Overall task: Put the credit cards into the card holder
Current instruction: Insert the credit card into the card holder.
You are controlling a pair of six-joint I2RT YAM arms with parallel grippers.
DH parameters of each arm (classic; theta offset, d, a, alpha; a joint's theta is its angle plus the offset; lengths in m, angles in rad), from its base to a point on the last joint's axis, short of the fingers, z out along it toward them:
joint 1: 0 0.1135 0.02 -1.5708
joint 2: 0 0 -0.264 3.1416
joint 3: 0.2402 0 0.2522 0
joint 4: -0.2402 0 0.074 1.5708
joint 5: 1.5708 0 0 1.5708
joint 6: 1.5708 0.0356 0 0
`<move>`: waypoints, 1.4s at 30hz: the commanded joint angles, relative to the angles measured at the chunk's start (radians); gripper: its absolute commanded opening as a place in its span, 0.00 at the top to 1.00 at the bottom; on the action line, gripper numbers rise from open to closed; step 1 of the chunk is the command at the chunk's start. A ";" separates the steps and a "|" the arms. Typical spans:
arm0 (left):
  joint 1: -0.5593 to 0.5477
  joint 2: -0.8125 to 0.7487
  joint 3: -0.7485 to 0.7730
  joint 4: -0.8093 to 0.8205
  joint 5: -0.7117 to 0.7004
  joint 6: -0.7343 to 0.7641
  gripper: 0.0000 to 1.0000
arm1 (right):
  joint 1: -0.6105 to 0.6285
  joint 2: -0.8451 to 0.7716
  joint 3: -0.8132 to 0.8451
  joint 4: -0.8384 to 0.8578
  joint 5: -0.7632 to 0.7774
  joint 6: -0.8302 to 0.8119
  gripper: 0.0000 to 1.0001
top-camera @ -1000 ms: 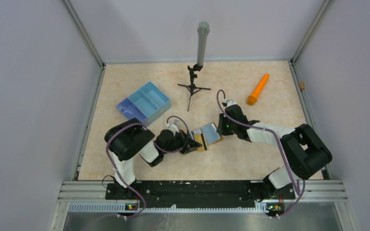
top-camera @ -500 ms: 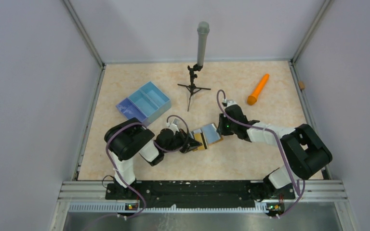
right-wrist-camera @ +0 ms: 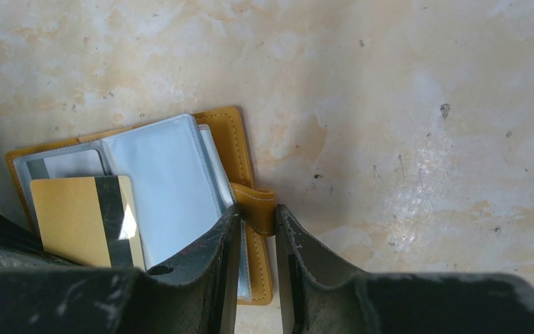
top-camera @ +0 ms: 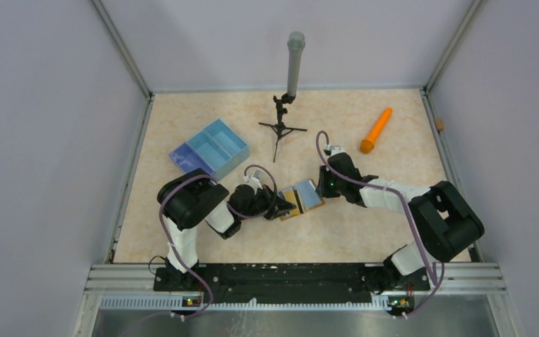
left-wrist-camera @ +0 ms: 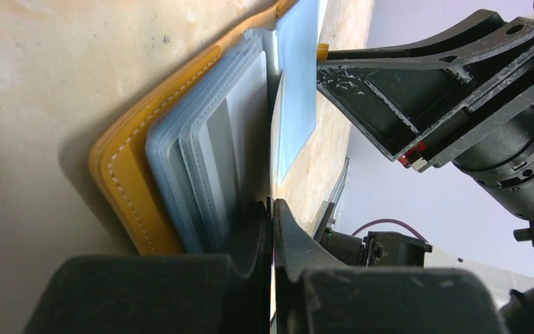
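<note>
Card holder [top-camera: 309,198] lies open on the worktop [right-wrist-camera: 403,104] between the two arms, mustard cover down and greyish-blue pockets [left-wrist-camera: 212,160] fanned upward. The right end effector [right-wrist-camera: 256,216] is set narrow, its jaws pinching the snap tab [right-wrist-camera: 254,207] at the holder's edge, which pins the holder in place. The left end effector [left-wrist-camera: 272,209] is fully closed on a gold credit card [right-wrist-camera: 83,216] with a dark stripe [right-wrist-camera: 115,219], seen only as a thin edge in its own wrist view.

What the next move turns on is the line from card to pocket. The pockets lie just ahead of the left end effector, toward the right arm. The card seems to be held by one long side, so its short axis points away from the left fingers and across the open pages. It lies nearly flat over the left-hand pages, touching or just above them. Whether its leading edge has entered a sleeve cannot be told. The left arm is the nearer one and carries the card, so the push is likely its job, straight along that axis.
</note>
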 commanded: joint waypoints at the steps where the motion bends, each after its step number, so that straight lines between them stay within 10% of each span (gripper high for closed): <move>1: 0.011 0.038 0.016 -0.012 -0.017 0.031 1.00 | 0.007 0.001 -0.006 -0.103 0.057 -0.009 0.77; 28: 0.000 0.074 0.137 -0.132 -0.066 0.066 1.00 | 0.007 -0.042 -0.024 -0.106 0.024 0.004 0.80; 42: 0.001 -0.147 0.277 -0.769 -0.156 0.311 0.57 | 0.007 -0.084 -0.026 -0.144 0.102 0.034 1.00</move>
